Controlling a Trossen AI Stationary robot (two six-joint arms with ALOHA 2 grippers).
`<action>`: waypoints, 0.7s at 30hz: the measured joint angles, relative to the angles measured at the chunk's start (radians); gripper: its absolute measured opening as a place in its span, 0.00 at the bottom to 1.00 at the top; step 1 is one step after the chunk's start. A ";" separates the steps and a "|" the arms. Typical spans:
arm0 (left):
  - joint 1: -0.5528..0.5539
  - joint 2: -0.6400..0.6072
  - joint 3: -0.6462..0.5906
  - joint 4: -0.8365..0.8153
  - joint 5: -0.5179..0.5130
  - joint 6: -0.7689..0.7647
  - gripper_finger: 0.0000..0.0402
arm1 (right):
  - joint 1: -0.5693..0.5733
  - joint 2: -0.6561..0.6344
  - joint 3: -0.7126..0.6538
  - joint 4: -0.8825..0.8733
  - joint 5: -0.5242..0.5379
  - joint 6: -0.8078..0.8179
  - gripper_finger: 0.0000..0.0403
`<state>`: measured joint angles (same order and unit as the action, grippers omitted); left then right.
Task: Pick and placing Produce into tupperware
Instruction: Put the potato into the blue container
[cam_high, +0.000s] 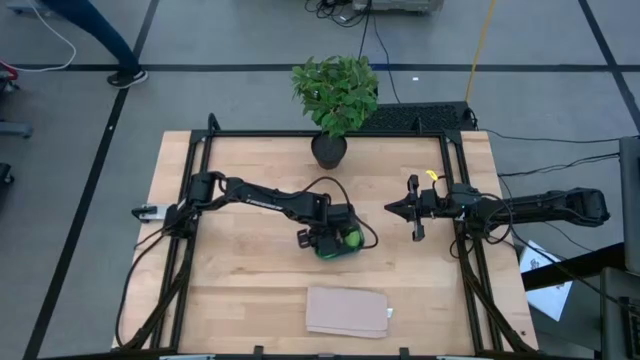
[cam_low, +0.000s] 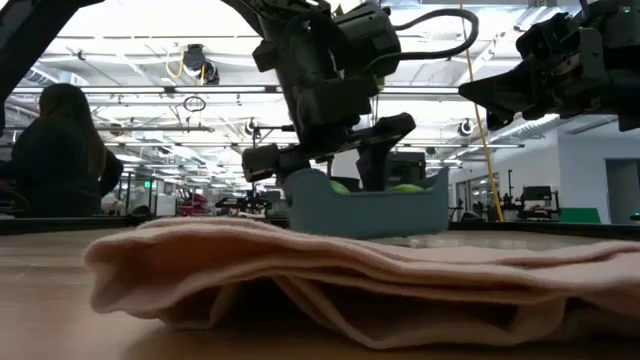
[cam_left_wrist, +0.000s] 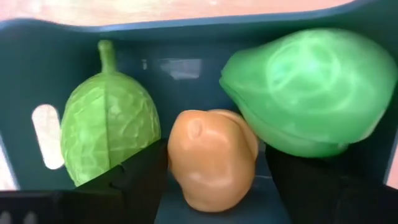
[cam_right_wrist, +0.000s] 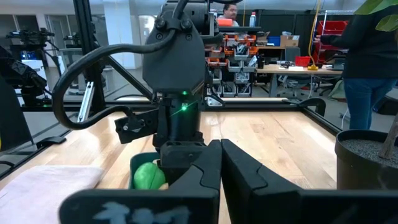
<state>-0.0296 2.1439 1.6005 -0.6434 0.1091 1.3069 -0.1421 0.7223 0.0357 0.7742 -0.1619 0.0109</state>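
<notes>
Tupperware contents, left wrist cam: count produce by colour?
Inside the tupperware:
Green produce: 2, a ribbed piece and a smooth piece
Orange-tan produce: 1, between the left gripper's fingers
Total: 3

left gripper over tupperware, right gripper apart

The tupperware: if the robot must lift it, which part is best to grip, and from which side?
Probably a long wall of the tupperware, taken from above with one finger inside and one outside. The walls stand upright and the top is open; three produce pieces fill the inside, so keep close to the rim.
</notes>
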 joint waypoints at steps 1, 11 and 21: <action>0.000 0.000 0.000 0.003 -0.004 0.000 0.70 | 0.000 0.000 0.000 0.000 0.000 0.000 0.00; -0.002 -0.001 0.000 0.011 -0.012 0.022 0.71 | 0.000 0.000 0.000 0.000 0.000 0.000 0.00; -0.045 -0.002 0.001 0.063 -0.124 0.140 0.65 | 0.000 0.000 0.000 0.000 0.000 0.000 0.00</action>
<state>-0.0750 2.1422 1.6010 -0.5800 -0.0147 1.4468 -0.1421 0.7223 0.0357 0.7742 -0.1619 0.0109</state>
